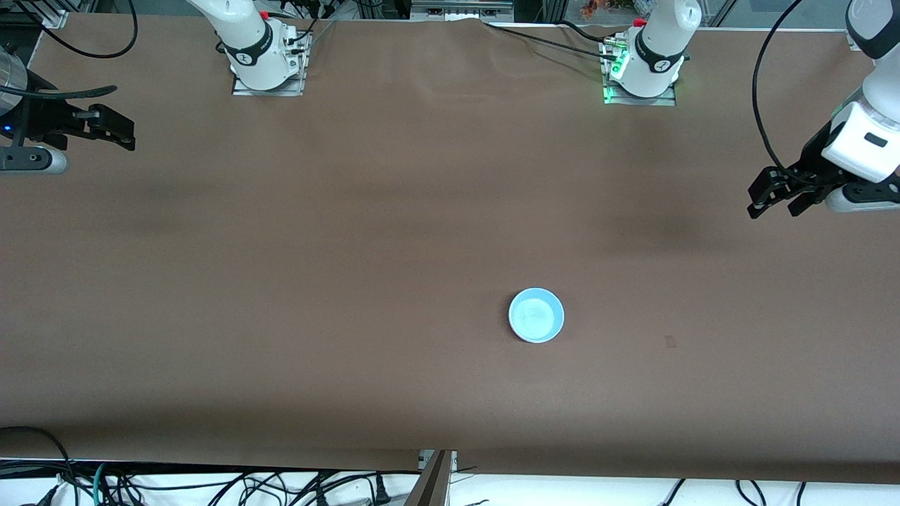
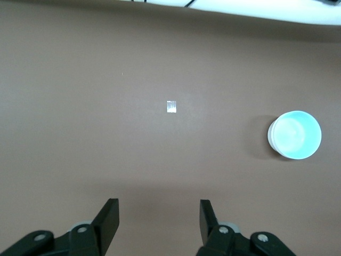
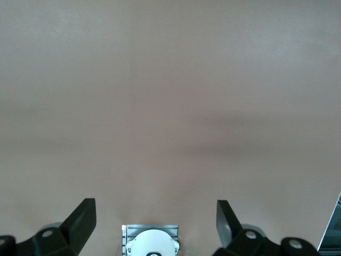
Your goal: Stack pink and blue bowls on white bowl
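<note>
Fingers of left gripper [image 2: 157, 221] and right gripper [image 3: 154, 224] spread, empty, above the table [image 1: 281, 281].

bowl stack [image 1: 536, 315] alone, open table [image 1: 351, 281] around

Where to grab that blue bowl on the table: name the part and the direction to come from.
Grip the rim of the blue bowl, coming straight down from above with one finger inside and one outside the wall. It sits upright, mouth up, atop what looks like a white bowl, with bare table all round. The left gripper, open and empty, seems closer than the right gripper.
</note>
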You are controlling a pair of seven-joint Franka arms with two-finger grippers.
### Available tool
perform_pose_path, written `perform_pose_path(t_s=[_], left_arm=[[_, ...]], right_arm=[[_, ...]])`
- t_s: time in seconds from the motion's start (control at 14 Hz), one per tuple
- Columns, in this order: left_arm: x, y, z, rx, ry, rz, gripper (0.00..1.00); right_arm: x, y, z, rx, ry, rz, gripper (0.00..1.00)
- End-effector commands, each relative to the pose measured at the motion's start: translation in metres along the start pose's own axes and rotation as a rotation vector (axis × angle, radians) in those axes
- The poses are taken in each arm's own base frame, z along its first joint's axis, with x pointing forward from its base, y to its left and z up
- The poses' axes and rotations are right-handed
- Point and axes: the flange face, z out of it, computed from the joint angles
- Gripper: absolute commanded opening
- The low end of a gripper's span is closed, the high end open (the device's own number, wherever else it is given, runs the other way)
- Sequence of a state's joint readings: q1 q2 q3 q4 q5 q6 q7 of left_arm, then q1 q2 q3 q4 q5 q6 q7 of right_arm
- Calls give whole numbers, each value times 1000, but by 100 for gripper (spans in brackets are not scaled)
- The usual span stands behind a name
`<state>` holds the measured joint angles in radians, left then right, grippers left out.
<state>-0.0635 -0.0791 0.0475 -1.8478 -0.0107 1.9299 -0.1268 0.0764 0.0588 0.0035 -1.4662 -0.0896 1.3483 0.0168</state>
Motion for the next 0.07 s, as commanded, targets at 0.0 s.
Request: perform_pose_path(t_s=[0.0], left_arm=[[-4,-1,-15,-19,-13,9,82]], right_arm=[[-1,0,4,13,-8,-10,100]])
